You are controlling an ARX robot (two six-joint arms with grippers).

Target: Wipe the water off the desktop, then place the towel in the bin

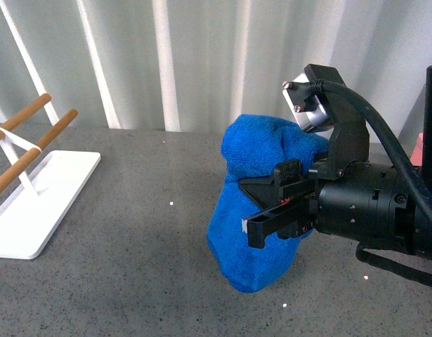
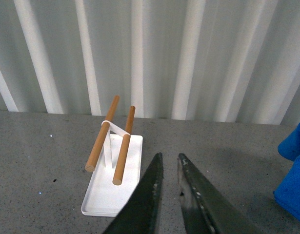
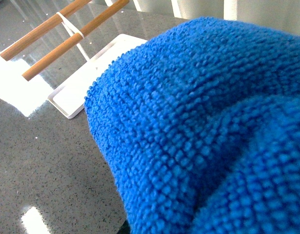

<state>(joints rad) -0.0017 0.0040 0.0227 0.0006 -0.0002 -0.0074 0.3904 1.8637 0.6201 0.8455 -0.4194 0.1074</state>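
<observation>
The bright blue towel is bunched up, with its lower end down at the speckled dark grey desktop. My right gripper comes in from the right and is shut on the towel's side. In the right wrist view the towel fills most of the picture and hides the fingers. My left gripper is slightly open and empty above the desktop, with the towel's edge off to its side. A salmon-pink sliver of the bin shows behind the right arm. I see no puddle of water.
A white rack with two wooden rods stands on the left of the desktop; it also shows in the left wrist view and the right wrist view. A white ribbed wall runs along the back.
</observation>
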